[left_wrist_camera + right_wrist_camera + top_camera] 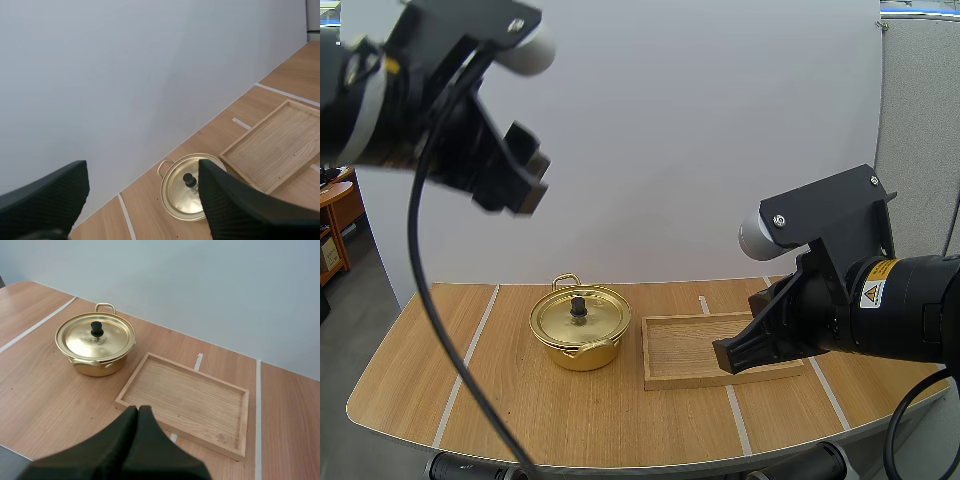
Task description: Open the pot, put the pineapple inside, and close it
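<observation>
Gold-coloured pot upright on the wooden bench, near its middle and slightly toward the far edge. Lid seated flat on the rim, closed, with 1 black knob upright at its centre. 2 loop handles on the pot: 1 on the far side, 1 on the near side.

Shallow rectangular wooden tray flat on the bench just to the right of the pot, close beside it but not touching. Long side running left to right, bare grain showing across its floor.

White tape lines running near-to-far across the bench top: 1 left of the pot, 1 passing under the tray, 1 right of the tray.

Left jaws open: 2 black fingers standing well apart, ribbed inner faces turned to each other, nothing between them. Poised high over the far-left part of the scene, well above and well apart from the pot. Pot and tray seen far below, beyond the fingers, in the left wrist view.

Right jaws closed on nothing, fingers pressed together as 1 dark wedge. Positioned above the bench on the right, tip over the near edge of the tray in the right wrist view, well apart from the pot.
</observation>
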{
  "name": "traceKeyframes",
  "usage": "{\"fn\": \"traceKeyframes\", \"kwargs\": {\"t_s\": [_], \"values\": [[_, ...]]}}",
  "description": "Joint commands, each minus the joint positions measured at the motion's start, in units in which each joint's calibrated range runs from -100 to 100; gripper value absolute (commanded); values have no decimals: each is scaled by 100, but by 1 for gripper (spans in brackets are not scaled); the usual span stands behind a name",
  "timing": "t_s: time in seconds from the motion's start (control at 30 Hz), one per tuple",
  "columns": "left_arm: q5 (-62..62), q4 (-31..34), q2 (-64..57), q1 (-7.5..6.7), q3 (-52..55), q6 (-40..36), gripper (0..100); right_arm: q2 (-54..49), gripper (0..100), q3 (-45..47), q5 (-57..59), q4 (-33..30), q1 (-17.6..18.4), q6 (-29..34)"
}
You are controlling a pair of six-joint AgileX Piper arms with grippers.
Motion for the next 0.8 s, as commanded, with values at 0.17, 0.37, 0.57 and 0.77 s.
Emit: {"fn": "traceKeyframes", "kwargs": {"t_s": [0.17,0.37,0.57,0.77], "values": [[1,263,-1005,-8,951,-294,39,-49,0,26,0,139,-112,-31],[1,251,-1691,7,1602,-294,0,-49,0,26,0,435,-280,-31],[1,202,-2365,40,2209,-294,0,-291,0,26,0,512,-415,-31],[1,-28,-2994,92,2682,-333,0,-836,0,14,0,556,-518,-31]]}}
